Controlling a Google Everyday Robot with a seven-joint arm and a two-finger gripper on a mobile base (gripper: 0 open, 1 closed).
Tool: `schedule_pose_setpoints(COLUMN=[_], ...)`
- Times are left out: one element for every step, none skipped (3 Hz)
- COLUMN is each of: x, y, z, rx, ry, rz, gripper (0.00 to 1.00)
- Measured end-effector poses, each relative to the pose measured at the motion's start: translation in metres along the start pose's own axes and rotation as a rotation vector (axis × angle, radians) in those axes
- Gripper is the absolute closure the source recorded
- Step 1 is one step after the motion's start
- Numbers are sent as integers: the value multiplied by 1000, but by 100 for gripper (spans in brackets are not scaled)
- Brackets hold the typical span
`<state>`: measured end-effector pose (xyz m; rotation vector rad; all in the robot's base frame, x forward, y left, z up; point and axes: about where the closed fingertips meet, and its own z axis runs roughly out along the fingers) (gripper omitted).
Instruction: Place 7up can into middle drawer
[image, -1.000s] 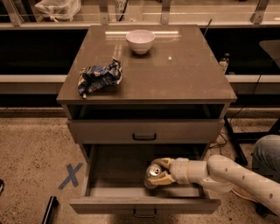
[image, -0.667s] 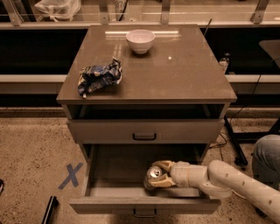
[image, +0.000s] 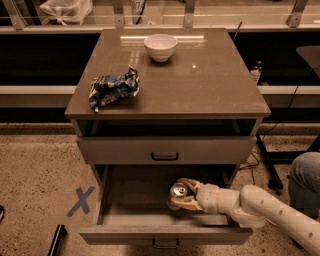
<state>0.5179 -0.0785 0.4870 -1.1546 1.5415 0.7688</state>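
Note:
The middle drawer (image: 125, 220) is pulled out wide below the cabinet top, with its tray body open and a dark loop handle on its front panel. My gripper (image: 181, 195) reaches in from the right on a white arm and is opening at the 7up can (image: 177, 191). The can lies tilted with its silver top facing the camera, low inside the drawer at its right-middle part. I cannot tell whether the can touches the drawer floor.
A blue-and-white foil snack bag (image: 113, 88) and a white bowl (image: 160, 46) sit on the cabinet top (image: 210, 85). A shut drawer front (image: 165, 150) is above the open one. A blue X (image: 80, 201) marks the floor at left. A person's knee (image: 305, 175) is at right.
The gripper with the can has shifted slightly right and is opening inside the drawer. Nothing else moved.

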Motion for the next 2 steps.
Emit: schedule_pose_setpoints(x=[0, 0], y=[1, 1], z=[2, 2], rx=[-5, -5], ry=[-1, -1], rz=[-1, -1], gripper=[0, 0])
